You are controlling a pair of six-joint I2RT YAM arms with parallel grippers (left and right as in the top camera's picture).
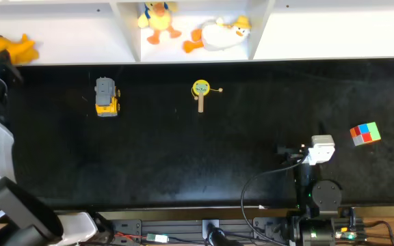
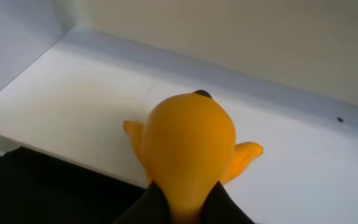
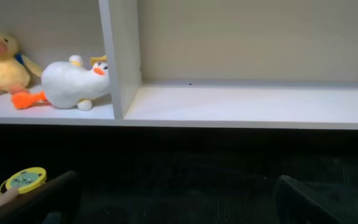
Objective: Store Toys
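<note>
Here, the left gripper is clamped on a rounded orange plush toy over the white shelf's left compartment. A grey-and-yellow toy truck stands on the black tabletop; farther right, the right gripper has its jaws apart.

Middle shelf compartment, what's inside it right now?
A yellow duck plush sitting upright and a white duck plush lying beside it. Anything behind them is hidden.
</note>
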